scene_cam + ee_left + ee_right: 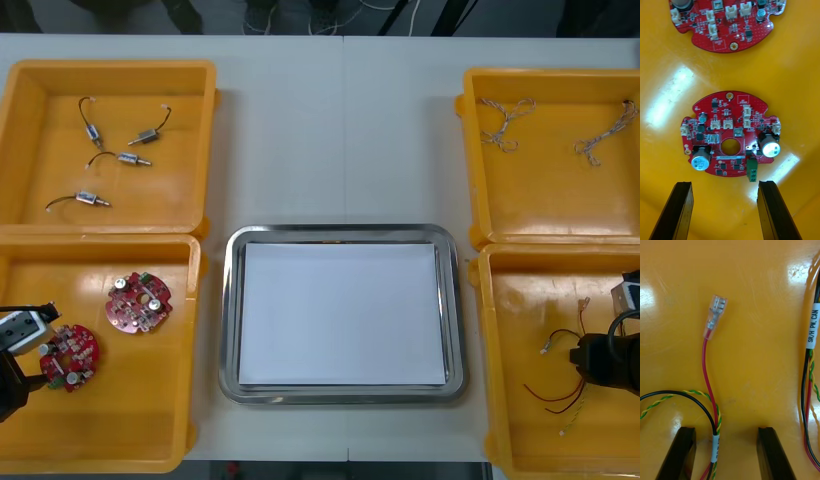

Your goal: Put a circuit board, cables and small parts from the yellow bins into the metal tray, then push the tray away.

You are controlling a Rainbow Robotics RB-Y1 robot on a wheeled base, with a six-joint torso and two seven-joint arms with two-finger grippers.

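Two round red circuit boards lie in the near left yellow bin. My left gripper hovers open just short of the nearer circuit board, with the second board beyond it. In the front view this left gripper sits at the board's outer side. My right gripper stands open over the near right bin, a red and yellow cable running between its fingers without being clamped. Its clear connector lies ahead. The metal tray, white inside, holds nothing.
The far left bin holds several small metal parts. In the far right bin lie two twisted cables. A second labelled cable runs beside my right gripper's outer finger. The right gripper is over the middle of the bin.
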